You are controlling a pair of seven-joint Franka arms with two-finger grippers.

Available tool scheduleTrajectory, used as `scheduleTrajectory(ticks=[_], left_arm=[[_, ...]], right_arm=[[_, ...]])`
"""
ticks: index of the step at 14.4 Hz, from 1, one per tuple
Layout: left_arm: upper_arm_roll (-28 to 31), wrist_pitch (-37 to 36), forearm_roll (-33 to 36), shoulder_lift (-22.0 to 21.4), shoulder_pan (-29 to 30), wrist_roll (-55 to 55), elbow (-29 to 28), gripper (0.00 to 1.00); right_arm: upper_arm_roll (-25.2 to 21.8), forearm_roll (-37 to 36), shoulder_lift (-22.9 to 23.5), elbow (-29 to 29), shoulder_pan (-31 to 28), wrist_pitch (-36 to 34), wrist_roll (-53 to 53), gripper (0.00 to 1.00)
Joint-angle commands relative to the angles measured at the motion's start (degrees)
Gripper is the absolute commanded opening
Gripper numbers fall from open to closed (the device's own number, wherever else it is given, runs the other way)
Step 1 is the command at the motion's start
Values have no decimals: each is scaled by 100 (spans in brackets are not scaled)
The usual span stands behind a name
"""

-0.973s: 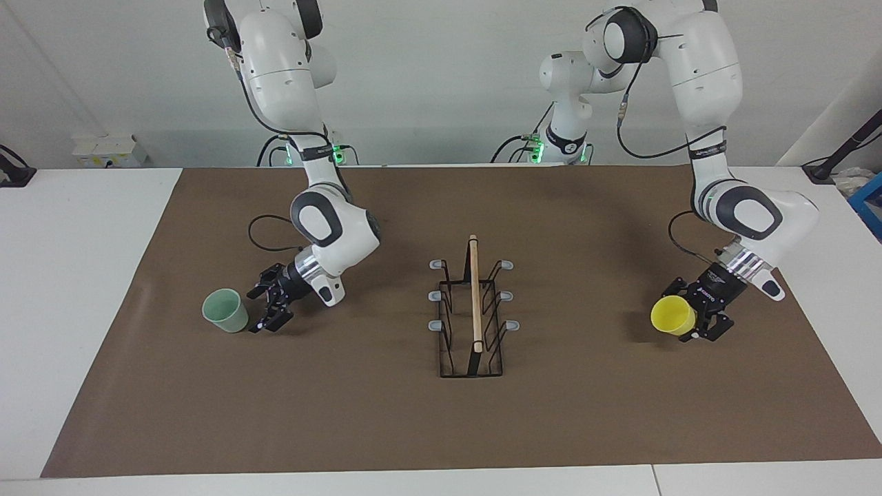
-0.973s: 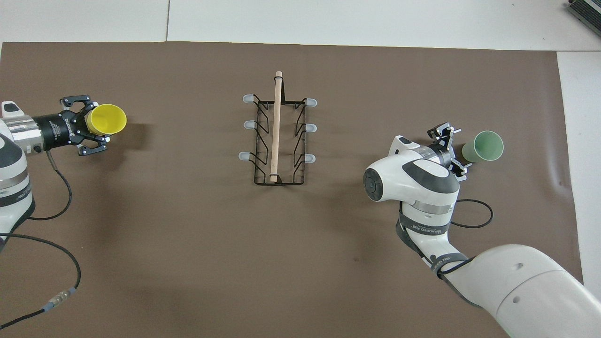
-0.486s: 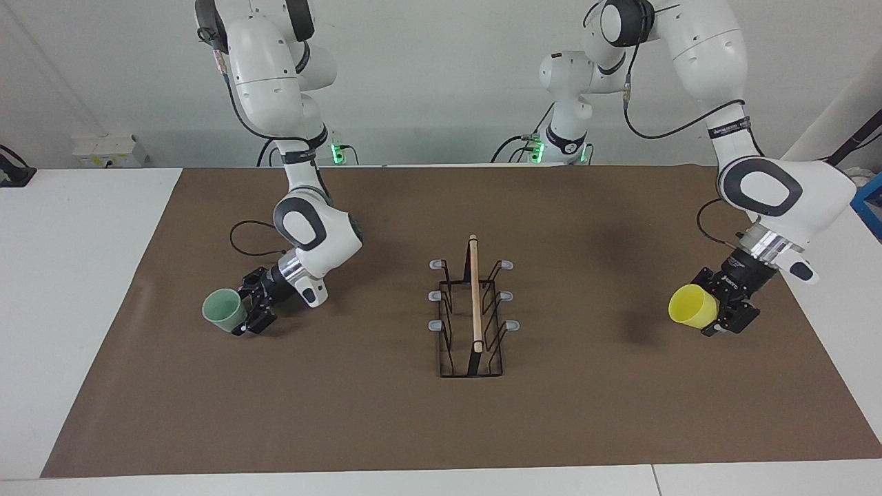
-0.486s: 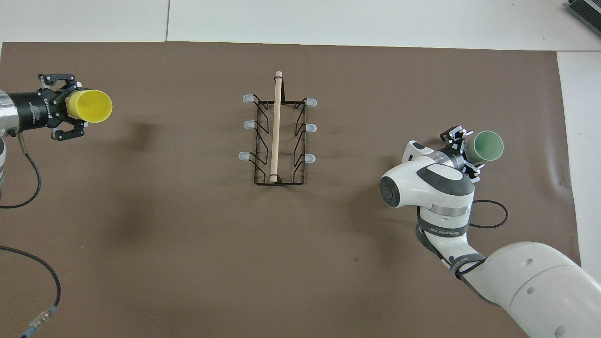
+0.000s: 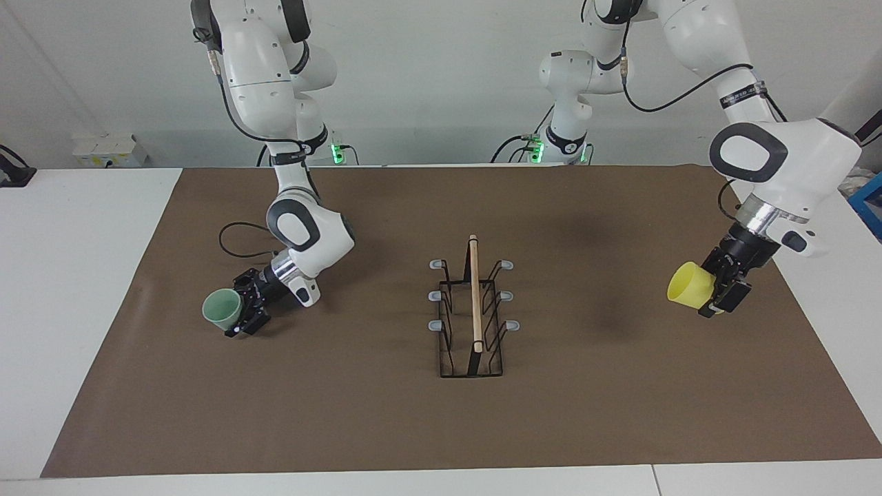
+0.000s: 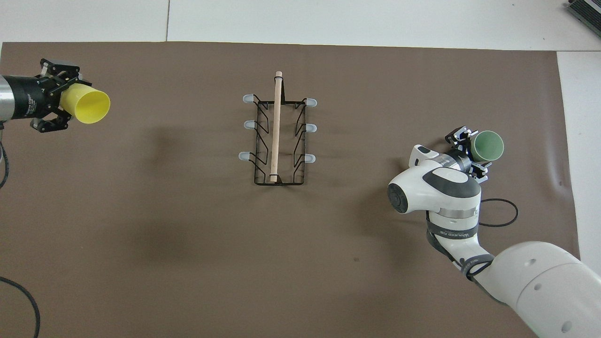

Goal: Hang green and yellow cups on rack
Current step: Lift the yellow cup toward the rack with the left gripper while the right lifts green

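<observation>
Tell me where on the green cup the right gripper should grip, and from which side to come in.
Grip the green cup across its tapered wall, low near the base, leaving the rim free for a prong of the rack. Come in level from the rack's side, where the right gripper already sits at the cup. The cup stands upright on the mat, mouth up.

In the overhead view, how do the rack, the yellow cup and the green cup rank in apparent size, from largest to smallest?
1. Rack, clearly largest.
2. Yellow cup, then green cup. The yellow looks clearly larger, as the left gripper holds it raised, closer to the camera.
</observation>
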Motion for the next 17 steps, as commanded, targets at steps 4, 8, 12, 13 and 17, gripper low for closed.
scheduleTrajectory(ticks=[4,8,12,13,17], left_arm=[[-859,312,1571,-803,-34,-85,-508,0],[-1535,1330,2309,-1252,1,-76,-1262,0],[-2037,2447,2566,-1446,28,-68,-1984,0],[-2134,2597,2566,-1490,28,-68,-2133,0],[-2591,3494,2566,-1481,19,-68,-2608,0]], right_arm=[[42,-28,-163,-34,-48,-127,112,4],[112,1060,-357,290,-30,-67,-492,0],[157,2905,-646,766,-66,3,-1505,0],[157,3310,-760,775,-39,-5,-1514,0],[157,4830,-1296,784,-92,-84,-1881,0]])
